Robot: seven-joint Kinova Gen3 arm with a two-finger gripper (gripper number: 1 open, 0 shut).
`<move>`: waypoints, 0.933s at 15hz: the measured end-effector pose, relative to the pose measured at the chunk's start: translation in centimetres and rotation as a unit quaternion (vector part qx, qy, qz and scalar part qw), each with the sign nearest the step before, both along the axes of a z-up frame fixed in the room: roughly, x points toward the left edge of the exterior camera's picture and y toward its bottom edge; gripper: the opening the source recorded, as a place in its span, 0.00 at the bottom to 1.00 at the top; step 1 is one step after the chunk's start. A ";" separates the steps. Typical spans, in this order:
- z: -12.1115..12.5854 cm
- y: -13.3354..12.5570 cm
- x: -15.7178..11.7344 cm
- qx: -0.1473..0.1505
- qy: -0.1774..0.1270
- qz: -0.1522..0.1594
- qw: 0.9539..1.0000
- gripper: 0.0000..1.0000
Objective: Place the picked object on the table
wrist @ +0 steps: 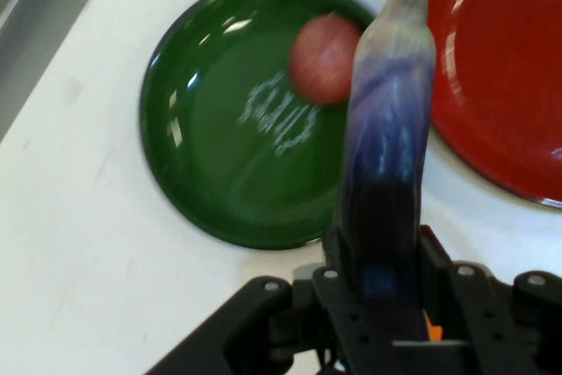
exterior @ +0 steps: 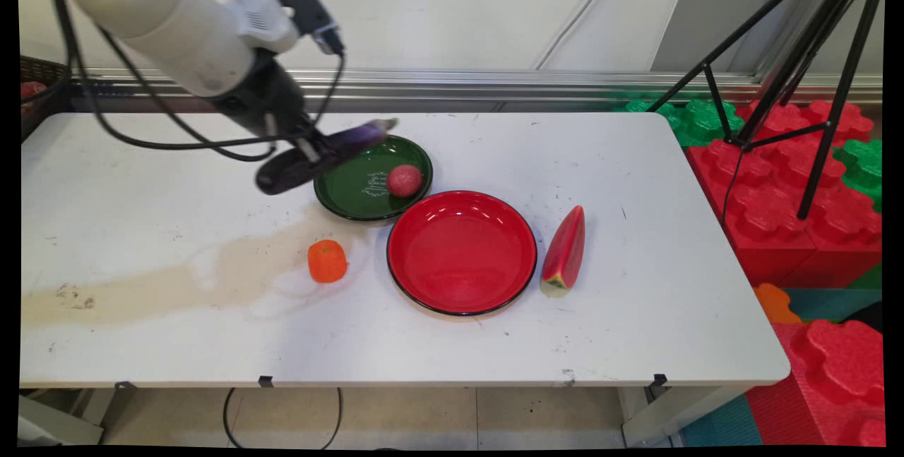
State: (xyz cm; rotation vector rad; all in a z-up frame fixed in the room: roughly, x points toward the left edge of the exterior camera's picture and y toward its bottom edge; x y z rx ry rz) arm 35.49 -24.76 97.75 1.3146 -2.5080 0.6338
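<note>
My gripper (exterior: 311, 150) is shut on a purple eggplant (exterior: 346, 143), which it carries in the air over the left rim of the green plate (exterior: 353, 196). In the hand view the eggplant (wrist: 386, 138) sticks out between the fingers (wrist: 338, 256), its pale green tip pointing past the green plate (wrist: 219, 155) toward the red plate (wrist: 500, 76). A red round fruit (exterior: 404, 180) lies on the right side of the green plate, and the same fruit (wrist: 323, 59) shows just left of the eggplant in the hand view.
A large red plate (exterior: 494, 224) sits just in front and right of the green one. An orange fruit (exterior: 327, 260) lies left of it, a watermelon slice (exterior: 564, 252) right of it. A tripod (exterior: 798, 54) and foam blocks (exterior: 791, 196) stand off the table's right end.
</note>
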 end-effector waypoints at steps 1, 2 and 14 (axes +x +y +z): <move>0.0 0.3 1.5 -0.001 -0.003 0.024 1.000 0.00; -0.1 0.4 2.5 -0.001 -0.004 0.041 0.999 0.00; -4.8 -1.4 9.6 0.058 -0.014 0.162 0.985 0.00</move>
